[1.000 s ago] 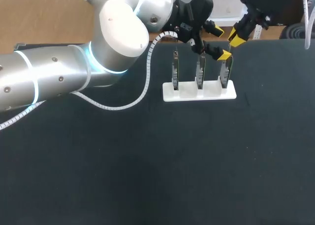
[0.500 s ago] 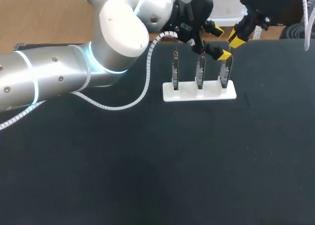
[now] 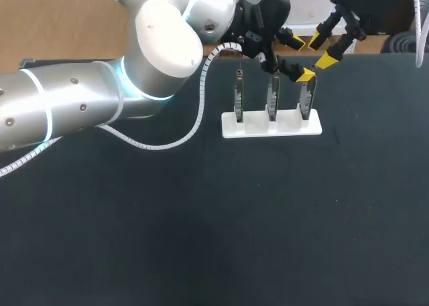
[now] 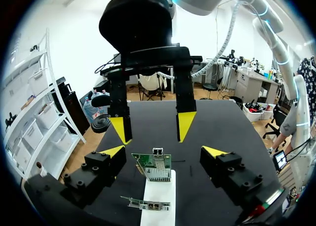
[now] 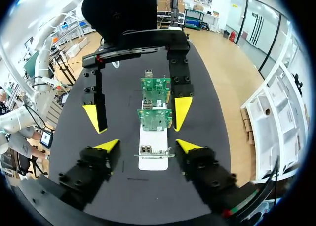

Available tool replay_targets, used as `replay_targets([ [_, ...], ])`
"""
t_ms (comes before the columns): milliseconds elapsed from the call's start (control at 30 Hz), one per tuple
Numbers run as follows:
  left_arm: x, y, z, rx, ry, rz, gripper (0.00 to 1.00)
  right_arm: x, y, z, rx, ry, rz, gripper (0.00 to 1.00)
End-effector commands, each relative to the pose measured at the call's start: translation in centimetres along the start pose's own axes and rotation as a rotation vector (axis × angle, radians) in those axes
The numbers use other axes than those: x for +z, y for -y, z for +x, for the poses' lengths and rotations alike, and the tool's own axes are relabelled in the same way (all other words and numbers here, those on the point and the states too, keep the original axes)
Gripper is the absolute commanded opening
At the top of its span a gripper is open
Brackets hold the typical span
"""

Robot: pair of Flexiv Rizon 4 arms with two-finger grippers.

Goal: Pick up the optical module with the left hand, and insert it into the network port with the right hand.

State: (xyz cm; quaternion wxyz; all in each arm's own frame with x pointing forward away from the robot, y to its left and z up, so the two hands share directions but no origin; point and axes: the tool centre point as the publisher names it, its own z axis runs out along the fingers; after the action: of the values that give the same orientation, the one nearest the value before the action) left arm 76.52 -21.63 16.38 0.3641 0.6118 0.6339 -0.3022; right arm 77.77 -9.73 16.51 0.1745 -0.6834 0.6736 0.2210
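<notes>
Vertically, 3 net cards (image 3: 273, 97) in stand (image 3: 271, 127), ports up.

right gripper (image 3: 320, 49): fingers now spread wide apart, nearly together before
near fingertip: now lower, closer to the right-hand card (image 3: 306, 104) on the rack (image 3: 271, 127)
far fingertip: now farther back from the rack

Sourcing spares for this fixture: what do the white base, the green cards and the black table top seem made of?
White rectangular base: likely matte plastic, uniformly opaque and dull. Three upright green cards: apparently circuit board, green lacquered faces with metal port cages. Black table top: matte, perhaps cloth or mat; texture unclear.
</notes>
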Motion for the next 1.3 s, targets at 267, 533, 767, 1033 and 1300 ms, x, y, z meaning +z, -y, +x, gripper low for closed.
replay_targets([
  [267, -0.1, 0.1, 0.1, 0.001, 0.0, -0.002, 1.0, -1.4, -1.5, 1.3, 0.023, 0.1, 0.076, 1.0],
  [533, -0.1, 0.1, 0.1, 0.001, 0.0, -0.002, 1.0, -1.4, -2.1, 2.0, 0.007, 0.151, 0.107, 1.0],
  [767, -0.1, 0.1, 0.1, 0.001, 0.0, -0.002, 1.0, -1.5, -2.4, 2.7, 0.005, 0.161, 0.119, 0.3],
  [1033, -0.1, 0.1, 0.1, 0.001, 0.0, -0.002, 1.0, -1.8, -2.3, 3.2, 0.0, 0.155, 0.137, 0.0],
  [1300, -0.1, 0.1, 0.1, 0.001, 0.0, -0.002, 1.0, -1.8, -2.1, 3.3, -0.011, 0.158, 0.136, 0.0],
])
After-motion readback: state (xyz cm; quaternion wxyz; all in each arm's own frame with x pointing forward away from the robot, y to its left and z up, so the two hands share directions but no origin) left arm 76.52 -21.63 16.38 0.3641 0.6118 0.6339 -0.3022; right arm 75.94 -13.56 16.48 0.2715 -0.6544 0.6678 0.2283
